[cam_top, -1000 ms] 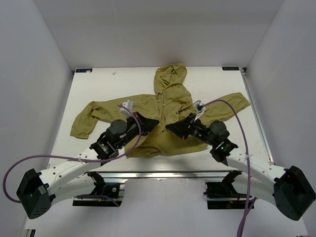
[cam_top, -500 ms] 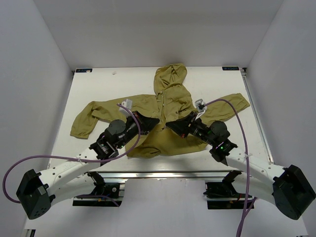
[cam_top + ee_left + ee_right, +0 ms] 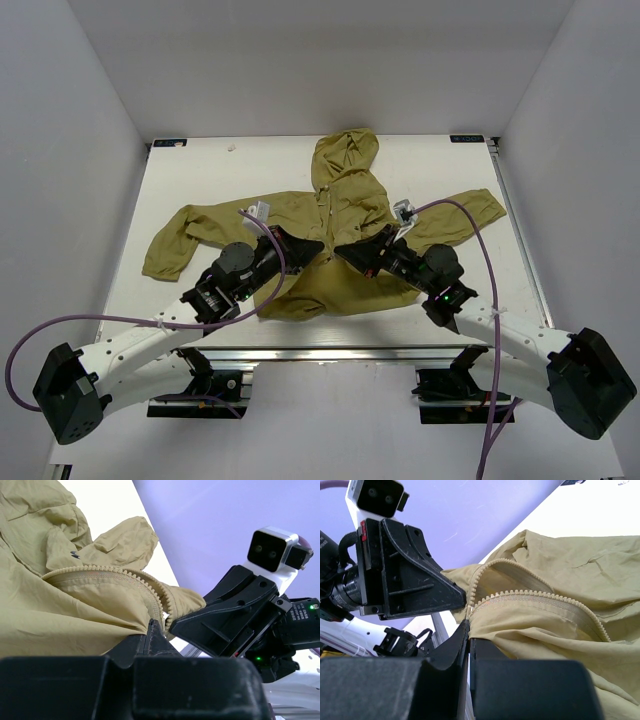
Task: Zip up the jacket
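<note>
Jacket (image 3: 345, 200) flat on table (image 3: 200, 170); left jaws, right jaws pinching zipper edges (image 3: 535, 596).

Bright, even, diffuse light; soft faint shadows; top view sharp (wrist foregrounds dark, slightly blurred).

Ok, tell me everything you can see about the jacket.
The jacket is thin olive-mustard fabric, creased, lying front-up on the white table. Its hood points to the far edge and its long sleeves spread to either side. The light zipper teeth run as two separate rows near the hem, so it is unzipped there. The left gripper and right gripper are each shut on fabric at a zipper edge.
</note>
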You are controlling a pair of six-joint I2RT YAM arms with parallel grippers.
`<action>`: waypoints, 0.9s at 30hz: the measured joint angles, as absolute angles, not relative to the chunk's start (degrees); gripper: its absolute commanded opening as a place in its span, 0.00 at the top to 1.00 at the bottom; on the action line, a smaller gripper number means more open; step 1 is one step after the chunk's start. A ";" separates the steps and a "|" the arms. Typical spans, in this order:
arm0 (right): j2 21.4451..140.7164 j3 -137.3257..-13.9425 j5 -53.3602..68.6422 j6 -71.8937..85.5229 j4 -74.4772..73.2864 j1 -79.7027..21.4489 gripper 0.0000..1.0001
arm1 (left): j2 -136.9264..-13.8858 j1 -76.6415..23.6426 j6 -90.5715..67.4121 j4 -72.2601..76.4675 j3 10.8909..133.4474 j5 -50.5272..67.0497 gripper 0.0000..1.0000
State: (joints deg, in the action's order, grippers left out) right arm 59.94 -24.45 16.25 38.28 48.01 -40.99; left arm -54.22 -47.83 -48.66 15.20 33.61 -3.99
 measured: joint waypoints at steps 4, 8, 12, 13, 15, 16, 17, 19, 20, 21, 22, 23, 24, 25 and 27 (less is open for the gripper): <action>59.94 -24.51 16.78 38.79 48.10 -40.45 1.00 | -54.17 -47.81 -48.25 14.81 33.61 -3.99 1.00; 59.94 -24.60 17.56 39.20 48.14 -40.12 1.00 | -54.15 -47.81 -47.83 14.57 33.61 -3.97 1.00; 60.01 -24.73 18.06 39.75 48.16 -39.97 1.00 | -53.89 -47.81 -47.42 14.61 33.61 -3.84 1.00; 60.12 -24.86 18.22 39.97 48.16 -39.86 1.00 | -53.78 -47.81 -47.37 14.63 33.61 -3.81 1.00; 60.51 -25.17 18.48 40.21 48.25 -39.81 1.00 | -53.58 -47.79 -47.29 14.63 33.61 -3.81 1.00; 60.73 -25.32 18.72 40.36 48.23 -39.75 1.00 | -53.54 -47.79 -47.22 14.63 33.61 -3.79 1.00; 60.93 -25.47 18.90 40.47 48.34 -39.75 1.00 | -53.52 -47.79 -47.20 14.66 33.61 -3.79 1.00; 61.08 -25.52 19.25 40.66 48.42 -39.72 1.00 | -53.52 -47.79 -47.13 14.63 33.61 -3.77 1.00; 61.12 -25.52 19.27 40.86 48.47 -39.70 1.00 | -53.52 -47.79 -47.07 14.63 33.58 -3.77 1.00; 61.12 -25.52 19.27 41.08 48.51 -39.68 1.00 | -53.52 -47.79 -47.00 14.63 33.58 -3.75 1.00; 61.12 -25.52 19.27 41.28 48.64 -39.53 1.00 | -53.52 -47.79 -46.98 14.63 33.58 -3.75 1.00; 61.12 -25.50 19.29 41.54 48.80 -39.46 1.00 | -53.52 -47.79 -46.98 14.63 33.58 -3.73 1.00; 61.12 -25.50 19.31 41.74 49.10 -39.35 1.00 | -53.49 -47.79 -46.98 14.61 33.58 -3.70 1.00; 61.12 -25.50 19.38 41.93 49.52 -39.18 1.00 | -53.49 -47.79 -47.00 14.59 33.58 -3.70 1.00; 61.12 -25.52 19.70 42.33 50.06 -38.94 1.00 | -53.47 -47.79 -47.00 14.59 33.56 -3.70 1.00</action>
